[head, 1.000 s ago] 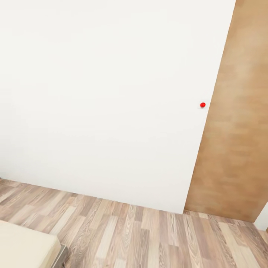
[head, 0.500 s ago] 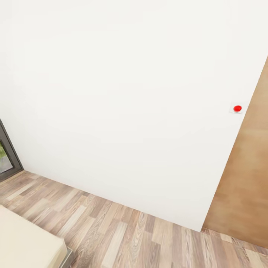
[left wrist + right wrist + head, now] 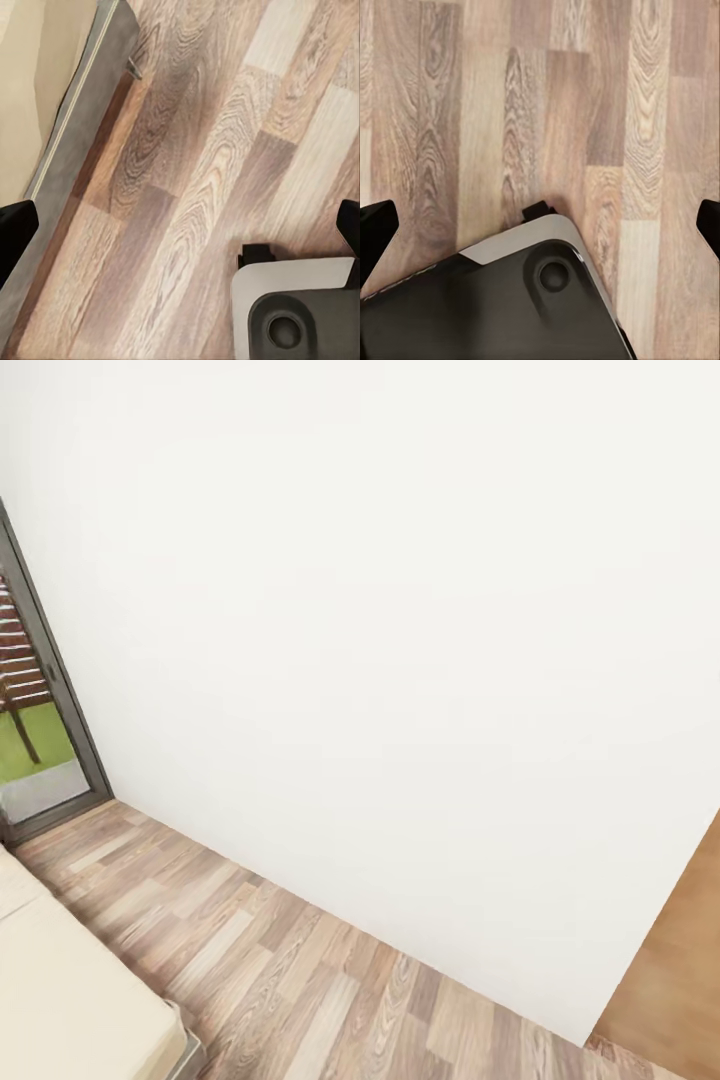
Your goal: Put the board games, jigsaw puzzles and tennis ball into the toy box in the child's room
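White wall (image 3: 400, 640); wood-plank floor (image 3: 300, 980) along its foot; dark-framed glass door (image 3: 40, 690) at one end; brown wooden panel (image 3: 670, 980) at the other.

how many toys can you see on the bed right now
0. Only a corner of the bed shows at the head view's lower left, bare cream; its edge appears over the floor. The rest is out of frame, so toys may lie there.

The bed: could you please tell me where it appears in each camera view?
Head view: the bed fills the lower-left corner.
Left wrist view: the bed, cream top with grey edge, borders the wood floor.
Right wrist view: wood floor and the robot's base.
Shared landmark: the wood floor.
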You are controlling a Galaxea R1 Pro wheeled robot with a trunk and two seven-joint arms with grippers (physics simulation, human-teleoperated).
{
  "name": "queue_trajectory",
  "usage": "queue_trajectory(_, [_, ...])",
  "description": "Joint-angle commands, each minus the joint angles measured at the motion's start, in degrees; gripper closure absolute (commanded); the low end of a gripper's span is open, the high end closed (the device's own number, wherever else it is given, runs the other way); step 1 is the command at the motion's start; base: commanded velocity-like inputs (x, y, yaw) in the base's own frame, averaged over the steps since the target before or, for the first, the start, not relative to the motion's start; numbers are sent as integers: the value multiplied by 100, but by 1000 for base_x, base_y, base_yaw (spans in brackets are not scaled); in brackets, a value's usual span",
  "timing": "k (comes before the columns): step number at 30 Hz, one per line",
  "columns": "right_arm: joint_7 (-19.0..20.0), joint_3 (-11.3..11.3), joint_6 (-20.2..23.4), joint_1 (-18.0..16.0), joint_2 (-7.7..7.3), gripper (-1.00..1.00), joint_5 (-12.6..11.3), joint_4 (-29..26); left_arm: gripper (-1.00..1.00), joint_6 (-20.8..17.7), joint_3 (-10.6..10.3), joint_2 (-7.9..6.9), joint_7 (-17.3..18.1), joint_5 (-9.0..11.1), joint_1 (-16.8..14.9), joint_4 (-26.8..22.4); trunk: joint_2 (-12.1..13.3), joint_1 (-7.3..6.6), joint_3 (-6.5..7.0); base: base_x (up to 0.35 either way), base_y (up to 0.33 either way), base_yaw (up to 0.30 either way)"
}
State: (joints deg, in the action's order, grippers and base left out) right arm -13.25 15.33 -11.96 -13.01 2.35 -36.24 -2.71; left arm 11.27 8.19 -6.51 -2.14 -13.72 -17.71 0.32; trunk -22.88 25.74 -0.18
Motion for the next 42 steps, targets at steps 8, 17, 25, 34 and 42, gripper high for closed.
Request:
queue_trajectory(8, [-20, 49, -13, 1, 2, -100, -49, -2, -100, 24, 42, 0, -21, -60, -4, 19, -4, 5, -20, 257, -201, 282])
queue_trajectory(17, [-20, 51, -17, 1, 2, -100, -49, -2, -100, 24, 42, 0, -22, -60, -4, 20, -4, 5, -41, 251, -208, 282])
queue_trajectory(25, [-20, 51, -13, 1, 3, -100, -49, -2, -100, 24, 42, 0, -20, -60, -4, 20, -4, 5, -59, 251, -208, 282])
queue_trajectory(34, [-20, 56, -17, 1, 9, -100, -49, -2, -100, 24, 42, 0, -17, -60, -4, 20, -4, 5, -79, 237, -201, 283])
queue_trajectory(42, [-20, 57, -17, 1, 17, -100, -49, -2, -100, 27, 42, 15, -14, -60, -5, 20, -4, 5, -97, 66, -61, 283])
